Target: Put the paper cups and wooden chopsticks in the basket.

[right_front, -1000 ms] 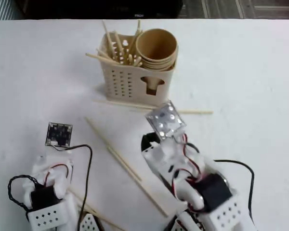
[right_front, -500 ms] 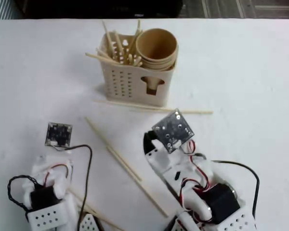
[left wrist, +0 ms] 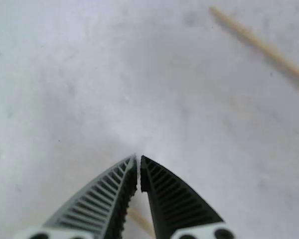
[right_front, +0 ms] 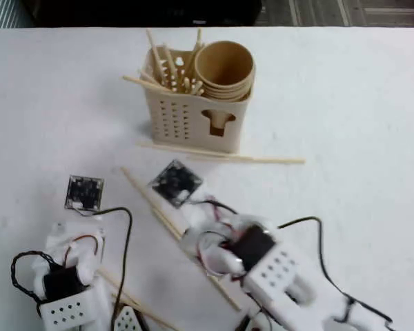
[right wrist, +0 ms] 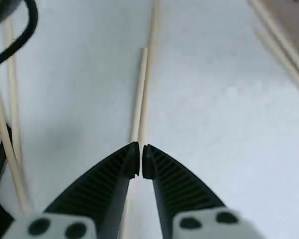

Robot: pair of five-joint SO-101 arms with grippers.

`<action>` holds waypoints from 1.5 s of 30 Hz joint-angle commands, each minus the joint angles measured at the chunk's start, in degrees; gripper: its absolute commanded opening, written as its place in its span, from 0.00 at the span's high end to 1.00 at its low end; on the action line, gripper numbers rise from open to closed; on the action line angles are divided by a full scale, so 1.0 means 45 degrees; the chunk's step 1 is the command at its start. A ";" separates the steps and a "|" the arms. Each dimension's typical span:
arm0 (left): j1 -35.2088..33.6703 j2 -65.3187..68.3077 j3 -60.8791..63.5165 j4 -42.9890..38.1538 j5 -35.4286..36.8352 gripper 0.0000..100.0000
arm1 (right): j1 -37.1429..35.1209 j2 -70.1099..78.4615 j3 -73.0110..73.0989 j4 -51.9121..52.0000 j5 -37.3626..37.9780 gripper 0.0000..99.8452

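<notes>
The perforated beige basket (right_front: pixel 193 114) stands at the back centre, holding stacked paper cups (right_front: pixel 224 65) and several wooden chopsticks (right_front: pixel 167 69). More chopsticks lie on the table: a long pair in front of the basket (right_front: pixel 224 156), and a diagonal pair (right_front: pixel 167 221) (right wrist: pixel 142 94). My right gripper (right wrist: pixel 140 152) is shut with nothing in it, its tips just over that diagonal pair. My left gripper (left wrist: pixel 138 162) is shut and empty, low over bare table, with one chopstick (left wrist: pixel 261 44) beyond it and another (left wrist: pixel 139 221) underneath.
The right arm (right_front: pixel 259 262) leans left across the front centre. At the front left sits the left arm (right_front: pixel 65 286), its black cable (right_front: pixel 126 248) (right wrist: pixel 12 30) looping beside it. Further chopsticks (right wrist: pixel 10 129) lie near that cable. The basket's base (right wrist: pixel 289 27) is further back.
The right arm has swung left and dropped low, bringing its gripper from in front of the basket to the diagonal chopsticks. The left arm has kept still.
</notes>
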 commanded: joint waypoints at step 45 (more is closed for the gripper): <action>-0.0029 -0.0088 -0.0059 0.0098 0.0137 0.96 | 0.2471 0.6926 -0.1153 -0.2432 0.0684 0.98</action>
